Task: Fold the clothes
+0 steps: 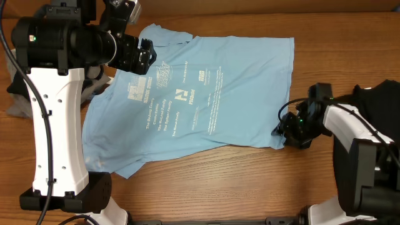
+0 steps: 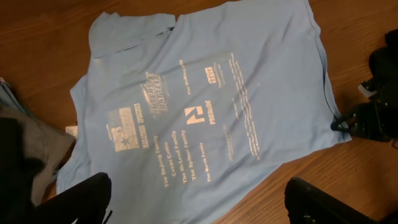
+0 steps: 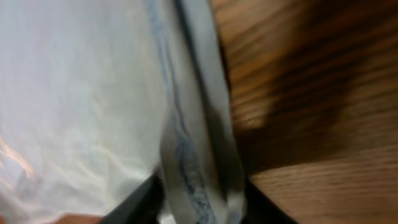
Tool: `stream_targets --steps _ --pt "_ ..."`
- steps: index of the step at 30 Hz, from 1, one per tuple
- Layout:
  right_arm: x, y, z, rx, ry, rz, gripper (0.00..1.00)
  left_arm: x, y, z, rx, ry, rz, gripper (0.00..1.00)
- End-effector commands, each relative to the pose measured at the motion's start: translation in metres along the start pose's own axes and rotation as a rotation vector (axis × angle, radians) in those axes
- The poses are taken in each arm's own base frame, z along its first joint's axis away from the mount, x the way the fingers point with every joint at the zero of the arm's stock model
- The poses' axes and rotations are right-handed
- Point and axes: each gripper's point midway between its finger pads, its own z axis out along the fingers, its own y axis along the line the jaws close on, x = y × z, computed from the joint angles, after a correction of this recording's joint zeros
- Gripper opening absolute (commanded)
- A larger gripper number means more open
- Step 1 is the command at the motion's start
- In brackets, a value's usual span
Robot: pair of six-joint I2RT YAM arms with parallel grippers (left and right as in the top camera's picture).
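Right end effector [image 1: 289,132] is down at the bottom hem corner [image 1: 275,141] of the light blue T-shirt [image 1: 206,94] and is closing on that edge. The rest of the shirt lies print-up and mostly flat on the surface [image 1: 250,181], stretching away from it toward the left end effector [image 2: 199,206], which hangs above the shirt with fingers wide apart and nothing in them. For this fold I'd check the pinch has both layers, lift just clear of the wood, and carry the corner straight across so the edges line up.
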Motion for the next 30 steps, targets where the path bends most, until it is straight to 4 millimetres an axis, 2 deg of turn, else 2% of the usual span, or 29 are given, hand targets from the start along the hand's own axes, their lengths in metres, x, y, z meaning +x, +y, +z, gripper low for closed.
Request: stream_targets --steps 1,3,6,11,14,18,19,21,23,25,28,30 --pt "0.010 0.009 -0.002 -0.057 0.036 0.009 0.18 -0.001 -0.003 -0.002 0.000 -0.006 0.030 0.92" --pt "0.014 0.023 -0.008 -0.124 0.067 0.005 0.11 -0.001 -0.003 -0.002 0.000 -0.005 0.030 0.92" --pt "0.012 0.051 -0.030 -0.247 0.097 0.005 0.08 -0.001 -0.003 -0.002 0.000 -0.006 0.030 0.93" --pt "-0.011 0.091 -0.067 -0.387 0.046 -0.014 0.07 -0.001 -0.003 -0.002 0.000 -0.007 0.030 0.93" --pt "-0.027 0.102 -0.072 -0.418 -0.007 0.002 0.09 -0.001 -0.003 -0.002 0.000 -0.006 0.030 0.93" --pt "-0.050 0.103 -0.071 -0.406 -0.101 0.006 0.19 -0.001 -0.003 -0.002 0.000 -0.006 0.030 0.92" --pt "-0.056 0.103 -0.072 -0.402 -0.127 -0.004 0.26 -0.001 -0.003 -0.002 0.000 -0.006 0.030 0.93" --pt "-0.066 0.106 -0.074 -0.410 -0.176 -0.030 0.63 -0.001 -0.003 -0.002 0.000 -0.006 0.030 0.92" --pt "-0.073 0.108 -0.078 -0.418 -0.211 -0.052 0.68 -0.001 -0.003 -0.002 0.000 -0.005 0.029 0.92" --pt "-0.079 0.102 -0.079 -0.396 -0.241 -0.071 0.68 0.000 -0.003 -0.002 0.001 -0.003 0.029 0.92" --pt "-0.077 0.084 -0.074 -0.328 -0.232 -0.061 0.67 0.001 -0.003 -0.002 0.002 0.002 0.027 0.92" --pt "-0.074 0.065 -0.070 -0.244 -0.222 -0.025 0.66 0.002 -0.003 -0.002 0.002 0.008 0.026 0.92"
